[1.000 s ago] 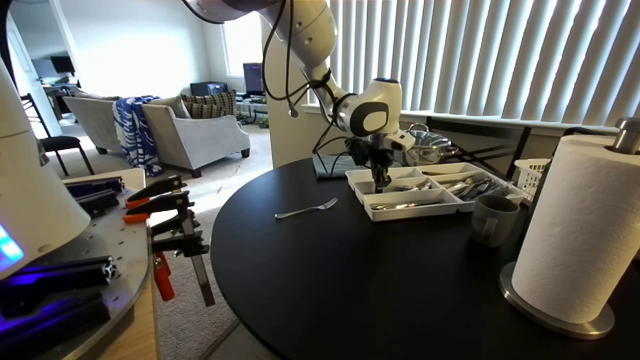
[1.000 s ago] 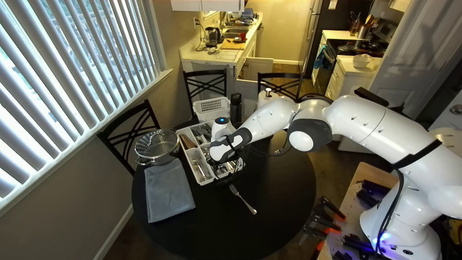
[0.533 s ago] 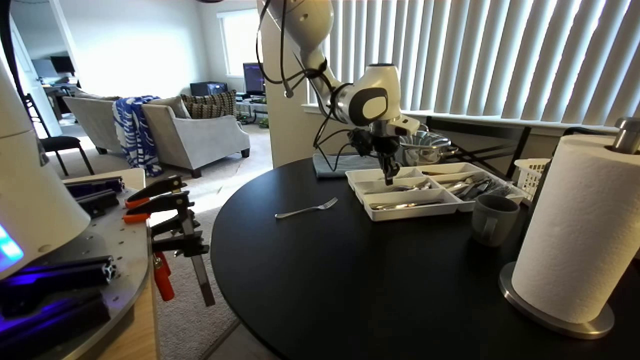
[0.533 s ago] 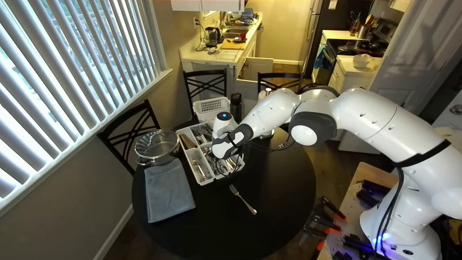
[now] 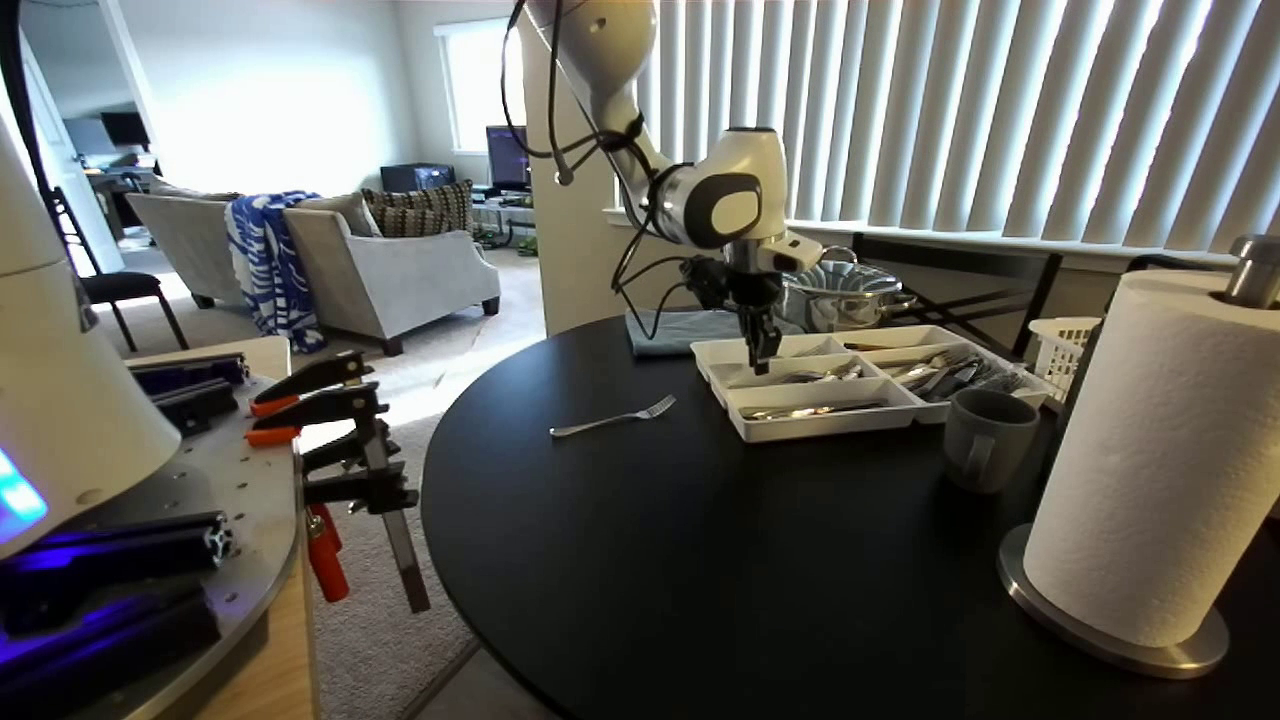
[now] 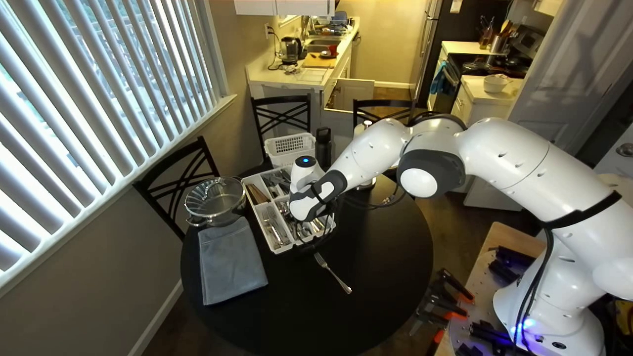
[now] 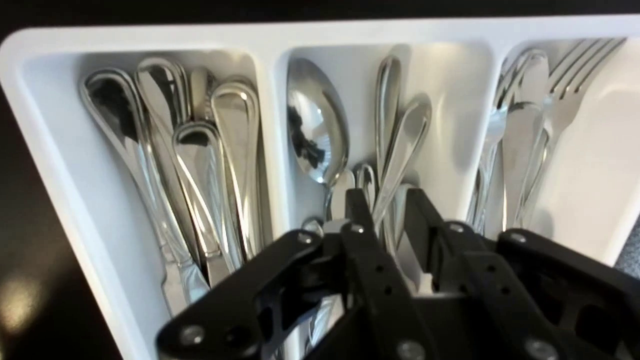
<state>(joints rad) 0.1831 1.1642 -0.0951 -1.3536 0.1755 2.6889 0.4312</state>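
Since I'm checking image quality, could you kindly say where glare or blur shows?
Wrist view: bright reflections on the spoon bowl, black fingers slightly soft; both exterior views: blinds backlit by daylight; in an exterior view: wall behind the sofa washed out.

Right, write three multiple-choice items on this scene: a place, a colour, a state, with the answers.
1. The gripper is over:
A) the pot
B) the tray
C) the sofa

2. The mug is:
A) grey
B) red
C) yellow

3. The jaws are:
A) pressed together
B) clamped on the mug
C) parted

1 B: the wrist view looks past it, down into the tray.
2 A: its side shows grey in an exterior view.
3 C: a gap shows between the fingers.
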